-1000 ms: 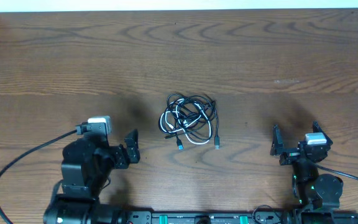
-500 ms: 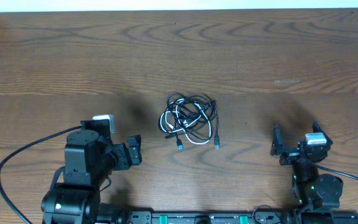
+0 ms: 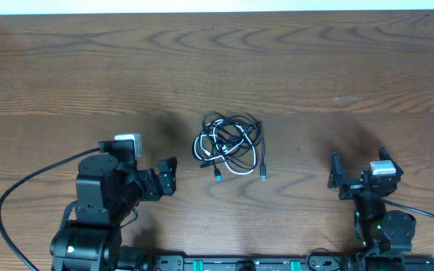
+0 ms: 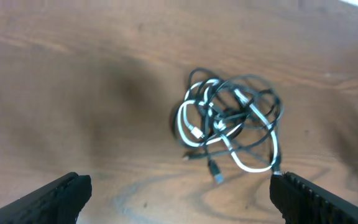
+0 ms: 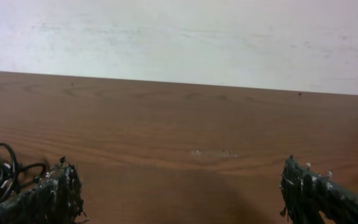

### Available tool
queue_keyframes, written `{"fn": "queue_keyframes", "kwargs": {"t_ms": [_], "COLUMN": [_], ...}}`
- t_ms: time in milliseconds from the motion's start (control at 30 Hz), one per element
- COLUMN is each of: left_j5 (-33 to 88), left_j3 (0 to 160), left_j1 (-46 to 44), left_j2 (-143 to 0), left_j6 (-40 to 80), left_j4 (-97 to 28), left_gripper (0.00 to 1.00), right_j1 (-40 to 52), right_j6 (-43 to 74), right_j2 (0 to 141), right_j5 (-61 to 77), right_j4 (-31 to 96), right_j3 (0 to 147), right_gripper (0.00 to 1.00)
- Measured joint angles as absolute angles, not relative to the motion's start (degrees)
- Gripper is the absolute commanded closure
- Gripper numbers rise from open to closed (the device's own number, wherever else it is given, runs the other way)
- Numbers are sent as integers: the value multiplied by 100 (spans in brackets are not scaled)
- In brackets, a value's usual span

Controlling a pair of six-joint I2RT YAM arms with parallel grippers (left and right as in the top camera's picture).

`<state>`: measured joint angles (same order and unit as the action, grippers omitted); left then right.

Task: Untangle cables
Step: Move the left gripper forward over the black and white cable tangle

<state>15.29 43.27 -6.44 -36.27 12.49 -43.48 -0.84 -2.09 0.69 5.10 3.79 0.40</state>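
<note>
The cables [image 3: 230, 146] lie in one knotted heap on the wooden table [image 3: 368, 68]. Black cords are looped up with one white cord. Two small plugs [image 3: 263, 177] stick out of the heap on the side nearest the robot. Nothing is holding the heap. The left gripper [image 4: 179, 182] sits near the heap, to its left and a bit closer to the robot, and it points at the heap. Its two fingers are spread wide with nothing between them. The right gripper [image 5: 178, 174] is well off to the right of the heap, farther from it than the left one. It is also spread wide and empty, and the heap only peeks in at the edge of its view. The job looks to be at its very start, since no cord is pulled free of the heap yet. The step in hand seems to be reaching for the heap. The next move likely calls for the left gripper to go to the heap, dip low and pinch one cord, maybe a loose plug end. The cords are thin and floppy, so the fingers would need to get right down by the wood. The other gripper may need to hold the rest, or the whole heap could just slide along.
</note>
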Motion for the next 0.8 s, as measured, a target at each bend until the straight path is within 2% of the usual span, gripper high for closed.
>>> {"fn": "queue_keyframes", "kwargs": {"t_ms": [200, 467, 567, 800], "left_j5": [1643, 1660, 1656, 1522], "left_j3": [4331, 4571, 4888, 5227], "left_j1": [-644, -714, -978, -1927], "left_j2": [-3896, -5199, -5706, -6851], "left_j6": [1706, 2169, 2206, 2300], "left_j4": [-4259, -4388, -4344, -3610], "left_gripper": [2, 4, 1, 2], "right_j1": [-84, -84, -84, -84], "right_j6": [-209, -207, -209, -209], "right_j2": [69, 69, 67, 69], "right_j5": [510, 510, 510, 508], "right_j4": [379, 379, 377, 379], "right_j3": [40, 40, 40, 40], "right_gripper": [1, 1, 1, 1]}}
